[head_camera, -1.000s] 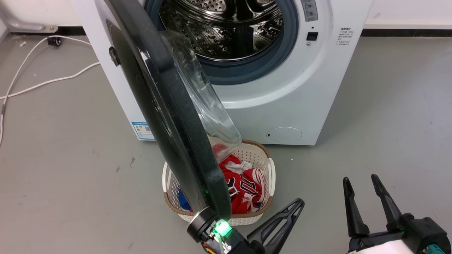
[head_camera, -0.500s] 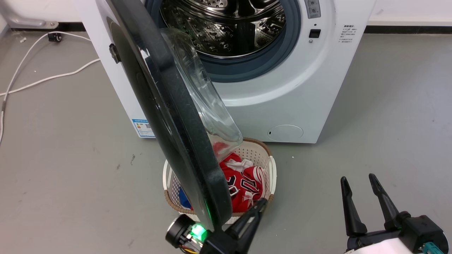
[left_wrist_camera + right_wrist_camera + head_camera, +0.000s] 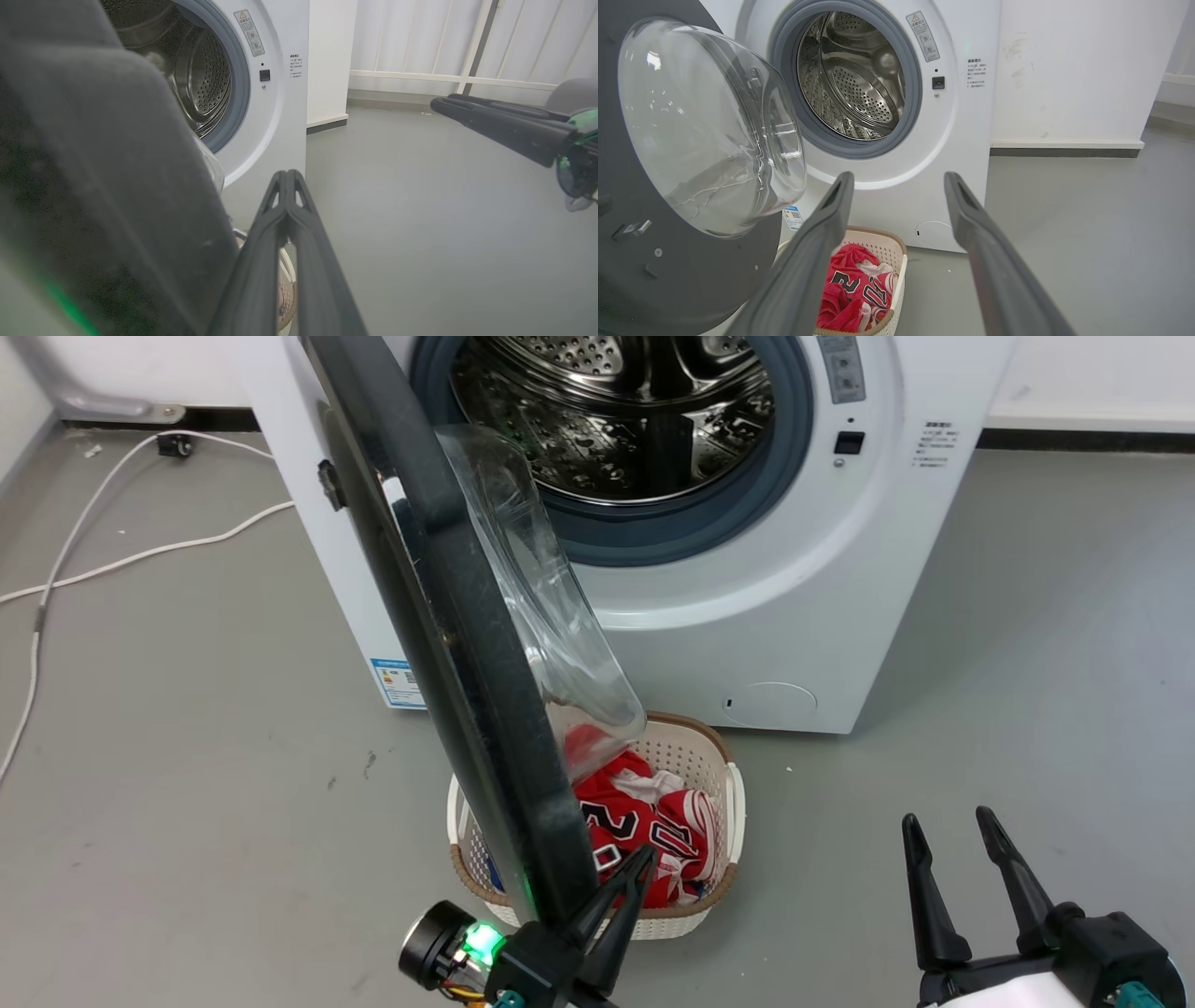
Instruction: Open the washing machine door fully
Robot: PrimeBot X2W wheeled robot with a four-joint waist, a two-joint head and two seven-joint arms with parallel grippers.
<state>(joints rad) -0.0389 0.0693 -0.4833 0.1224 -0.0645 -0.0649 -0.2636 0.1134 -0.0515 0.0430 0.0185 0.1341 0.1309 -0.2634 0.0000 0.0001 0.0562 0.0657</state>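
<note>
Door [image 3: 448,616]: about half open, edge-on, left of drum [image 3: 616,420]; left gripper [image 3: 638,868], fingers pressed together and empty, at its near inner rim, best pushed leftward along door's arc, clear of glass bowl [image 3: 532,588]; right gripper [image 3: 946,818] spread, empty, idle.

Jersey [image 3: 653,831]: "2"; sticker [image 3: 923,35] w/ warn. triangle

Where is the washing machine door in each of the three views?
Head view: the washing machine door stands edge-on, left of centre.
Left wrist view: the door, blurred, takes the left side.
Right wrist view: the door is at left, glass bowl toward camera.
Shared landmark: the steel drum.
</note>
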